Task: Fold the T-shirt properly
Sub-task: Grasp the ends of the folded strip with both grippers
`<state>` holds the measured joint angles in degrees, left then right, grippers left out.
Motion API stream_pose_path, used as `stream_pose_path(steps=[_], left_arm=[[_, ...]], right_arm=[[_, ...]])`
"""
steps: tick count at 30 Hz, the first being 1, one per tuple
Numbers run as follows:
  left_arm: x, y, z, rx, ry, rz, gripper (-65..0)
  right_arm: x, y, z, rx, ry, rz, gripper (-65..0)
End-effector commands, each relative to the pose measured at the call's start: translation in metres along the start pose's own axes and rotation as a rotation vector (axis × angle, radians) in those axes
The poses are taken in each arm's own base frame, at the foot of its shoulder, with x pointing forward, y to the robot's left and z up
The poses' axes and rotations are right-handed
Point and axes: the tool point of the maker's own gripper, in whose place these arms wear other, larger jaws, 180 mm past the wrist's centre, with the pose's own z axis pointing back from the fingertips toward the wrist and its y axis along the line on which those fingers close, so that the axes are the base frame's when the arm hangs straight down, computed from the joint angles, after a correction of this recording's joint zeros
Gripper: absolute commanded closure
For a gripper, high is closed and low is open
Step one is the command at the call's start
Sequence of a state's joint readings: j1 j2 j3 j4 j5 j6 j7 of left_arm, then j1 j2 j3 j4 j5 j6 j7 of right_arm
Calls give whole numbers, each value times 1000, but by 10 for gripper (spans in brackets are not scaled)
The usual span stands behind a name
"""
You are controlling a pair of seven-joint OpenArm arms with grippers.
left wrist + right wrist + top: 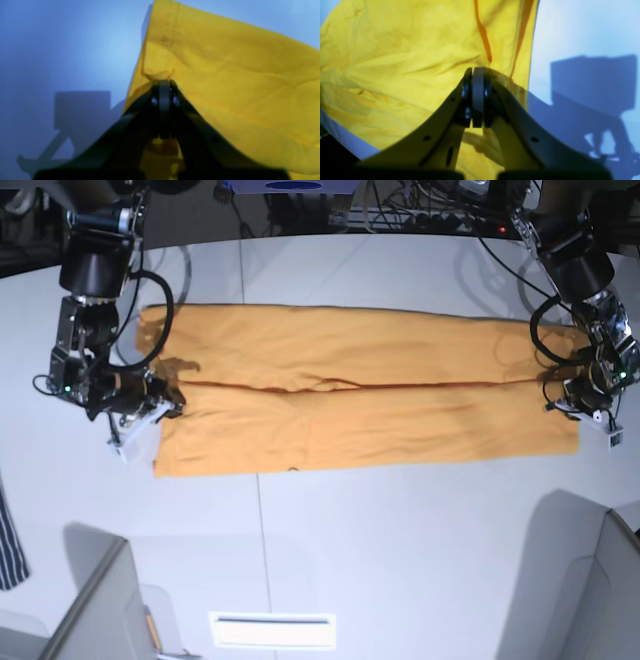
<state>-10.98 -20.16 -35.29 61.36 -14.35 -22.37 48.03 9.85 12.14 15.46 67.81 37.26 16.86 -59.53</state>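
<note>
Both grippers, left gripper (164,82) and right gripper (477,71), clenched opposite ends of the T-shirt (365,395), its long axis stretched between them

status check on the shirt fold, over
Left gripper jaws shut on the T-shirt edge; right gripper likewise at the opposite end. Shirt lies on the table as a long band. Nothing in the way.

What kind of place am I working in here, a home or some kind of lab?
Most likely a robotics lab bench, not a home. The T-shirt lies on a bare white table, cables and electronics crowd the table's far edge, and grey partition panels stand at the near corners.
</note>
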Motion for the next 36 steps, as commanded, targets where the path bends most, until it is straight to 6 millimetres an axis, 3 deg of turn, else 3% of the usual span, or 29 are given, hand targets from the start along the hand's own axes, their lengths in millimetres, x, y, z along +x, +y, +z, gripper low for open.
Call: stream_pose_path(steps=[1,6,12,17,22,27,29,30,34,36], left_arm=[[12,1,3,3,-13,-9,0],[44,-1,29,24,-71,-63,0],[73,16,78,69,-126,-148,0],[44,24,88,51,-62,-305,0],[23,35,89,52,-85,-302,0],[12,39,85,29,-166,-228,-469],[5,39,77,13,-146,-205,-607],[-1,40,71,4,-125,-186,-650],[-7,37,52,-39,-95,-110,-650],[-11,34,45,-56,-81,-85,-614]], right_arm=[[17,-2,7,-19,-27,14,0],[38,20,26,-4,-70,93,0],[55,79,70,35,-202,262,0],[34,110,94,97,-271,331,0],[1,104,94,85,-250,321,0],[-16,95,90,80,-254,291,0],[-18,95,89,79,-248,289,0],[-19,94,89,78,-245,289,0],[-21,94,89,79,-241,286,0],[-22,94,88,77,-240,286,0]])
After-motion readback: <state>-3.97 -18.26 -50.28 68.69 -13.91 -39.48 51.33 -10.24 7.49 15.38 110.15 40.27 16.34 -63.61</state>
